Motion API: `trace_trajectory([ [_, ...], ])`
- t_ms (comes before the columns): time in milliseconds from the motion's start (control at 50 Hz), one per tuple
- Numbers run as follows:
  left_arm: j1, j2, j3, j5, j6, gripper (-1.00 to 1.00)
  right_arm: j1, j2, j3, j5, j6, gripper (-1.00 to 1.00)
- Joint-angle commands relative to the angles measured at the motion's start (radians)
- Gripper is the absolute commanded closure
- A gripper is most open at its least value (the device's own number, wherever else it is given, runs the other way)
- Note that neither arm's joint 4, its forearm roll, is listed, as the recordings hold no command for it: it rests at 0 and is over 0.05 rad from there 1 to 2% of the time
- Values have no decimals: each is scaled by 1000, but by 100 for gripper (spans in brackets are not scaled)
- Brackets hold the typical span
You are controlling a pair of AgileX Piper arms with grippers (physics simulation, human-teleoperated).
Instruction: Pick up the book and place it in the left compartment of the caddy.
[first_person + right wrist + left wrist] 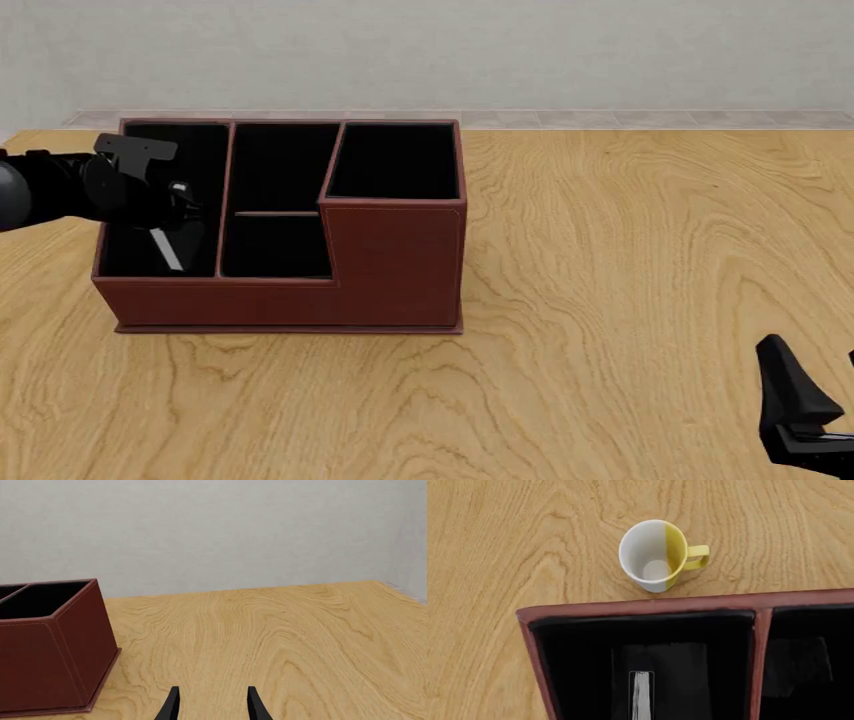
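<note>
Inside the left compartment (134,255) of the caddy (387,270), I see the book (642,695) standing on its edge with the white pages up, and my left gripper (171,215) hangs over it; I cannot tell if its fingers are holding the book or not. I judge this is the placing step, so next I need to release, if not done, and lift straight up between the low walls, which leave little room. My right gripper (212,705) waits open and empty over bare table (300,640), well apart.

matte black arms, black pointed fingers (255,703)
</note>
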Motion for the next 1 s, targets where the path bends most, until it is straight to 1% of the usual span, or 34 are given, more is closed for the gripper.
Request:
trace_trajectory([
  [20, 0, 3, -12, -10, 9, 100, 0, -3, 0, 3, 1, -100],
  [460, -3, 37, -9, -34, 10, 100, -6, -8, 0, 5, 7, -100],
  [1000, 7, 51, -15, -38, 21, 100, -7, 6, 0, -7, 6, -100],
])
